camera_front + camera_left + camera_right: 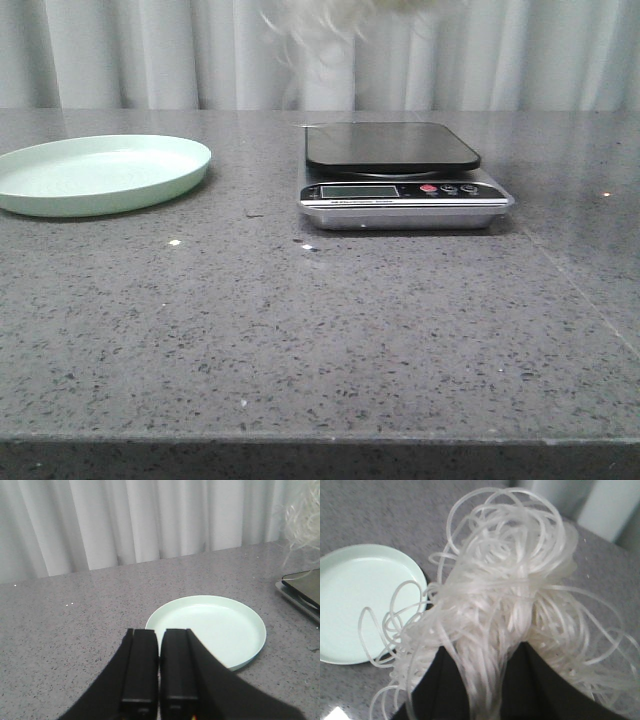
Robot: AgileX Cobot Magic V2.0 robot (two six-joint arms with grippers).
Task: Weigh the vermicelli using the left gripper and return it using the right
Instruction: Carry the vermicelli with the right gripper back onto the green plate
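Grey speckled stone makes the table point(300, 330), and pale curtains point(150, 50) hang behind it.

One bundle of vermicelli point(515, 615) is in the pictures, and it is in the air. The right wrist view shows the right gripper point(490, 692) clamped on it: the white strands come out between two black fingers point(440, 685) and spread in loose loops. In the front view the same bundle shows only as a blurred white tuft at the top edge, above the back of the scale point(400, 180). The black platform of the scale has nothing on it. I cannot read its display.

The left gripper point(159, 670) hangs above the table near the plate point(250, 645). Its two fingers are pressed together with only a thin line between them, and they hold nothing.

I judge that the weighing part is finished and the return is in progress, because the noodles are lifted off the scale by the arm that must bring them back. What is left, I think, is to carry the bundle over to the light green plate, which is empty now, and to let it go there.

By count: one scale, one plate, one bundle of noodles, two grippers.
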